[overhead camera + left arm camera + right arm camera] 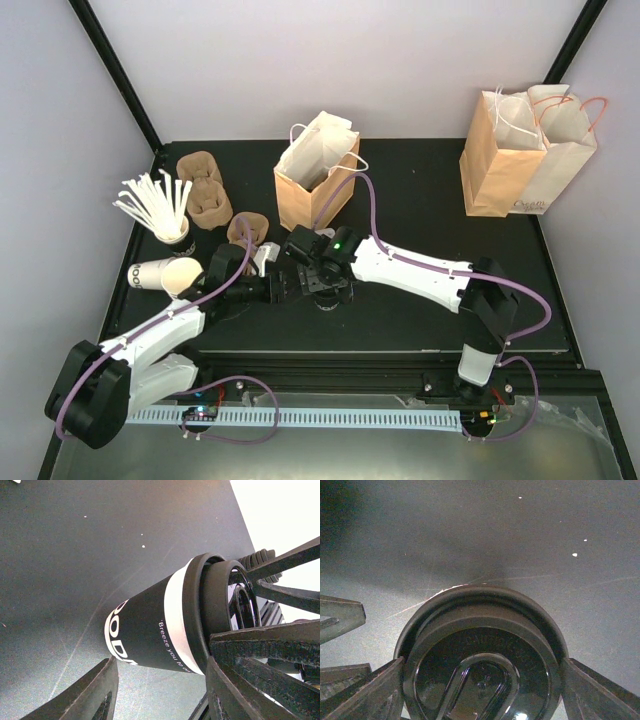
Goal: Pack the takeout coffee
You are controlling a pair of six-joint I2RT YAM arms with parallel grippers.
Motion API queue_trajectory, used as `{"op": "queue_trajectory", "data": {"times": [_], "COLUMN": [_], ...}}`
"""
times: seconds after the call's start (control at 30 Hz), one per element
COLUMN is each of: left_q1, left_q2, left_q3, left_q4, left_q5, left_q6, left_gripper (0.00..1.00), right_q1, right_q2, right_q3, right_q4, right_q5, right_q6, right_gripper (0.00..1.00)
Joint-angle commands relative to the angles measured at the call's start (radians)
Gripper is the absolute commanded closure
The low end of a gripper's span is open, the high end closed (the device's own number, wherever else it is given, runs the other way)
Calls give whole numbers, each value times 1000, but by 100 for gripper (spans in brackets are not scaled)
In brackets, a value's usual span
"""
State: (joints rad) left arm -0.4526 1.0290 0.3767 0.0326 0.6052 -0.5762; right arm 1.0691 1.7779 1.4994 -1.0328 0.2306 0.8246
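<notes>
Where both arms stretch in from their bases at the near edge, I see them meet over the left-middle of the black table point(430, 200), wrists almost nose to nose. Under them stands the takeout coffee point(150, 630), upright on the table. From overhead the wrists hide it, so I go by the wrist cameras.

The left gripper point(162, 655) comes at the cup from the side, jaws standing roughly half apart. One finger point(90, 695) sits low near the cup's base with a sliver of table showing between them. The other crosses in front of the edge of the black lid point(480, 645) in that view. I do not see it clamped on anything.

The right gripper point(482, 666) hangs straight above the lid with its jaws spread wide, a finger at each side of the rim. Whether they press the rim or only flank it I cannot tell.

Just left of the left forearm a lidless white paper cup point(165, 275) lies on its side. Behind it another cup holds a fan of white stirrers point(150, 200). Beside that sit brown pulp carriers point(205, 195), with one more carrier point(247, 228) nearer the grippers.

Beyond the coffee an open brown paper bag point(310, 200) stands with white paper poking out. At the far right corner a brown bag point(495, 165) and a white bag point(562, 150) stand touching.
</notes>
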Motion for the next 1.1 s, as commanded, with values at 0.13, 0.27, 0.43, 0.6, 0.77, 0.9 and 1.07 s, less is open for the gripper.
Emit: {"op": "queue_trajectory", "data": {"times": [0.13, 0.27, 0.43, 0.6, 0.77, 0.9, 1.07], "left_q1": [6, 6, 6, 5, 5, 4, 5], "left_q2": [7, 9, 4, -8, -45, -59, -26], "left_q3": [19, 20, 20, 11, -11, -31, -30], "left_q4": [48, 55, 52, 53, 60, 85, 111], "left_q5": [-1, 6, 15, 55, 94, 119, 125], "left_q6": [3, -1, -7, -37, -88, -129, -149], "left_gripper": [50, 52, 52, 52, 51, 51, 51], "right_q1": [-3, -4, -4, -5, -5, -21, -31], "right_q2": [8, 8, 13, -15, -44, -66, -54], "right_q3": [21, 20, 15, -10, -48, -86, -62], "right_q4": [-12, -14, -26, -42, -66, -41, -36], "right_q5": [16, 19, 14, -10, -30, -74, -89], "right_q6": [4, -4, -30, -99, -195, -268, -344], "right_gripper": [22, 24, 27, 30, 30, 32, 34]}}
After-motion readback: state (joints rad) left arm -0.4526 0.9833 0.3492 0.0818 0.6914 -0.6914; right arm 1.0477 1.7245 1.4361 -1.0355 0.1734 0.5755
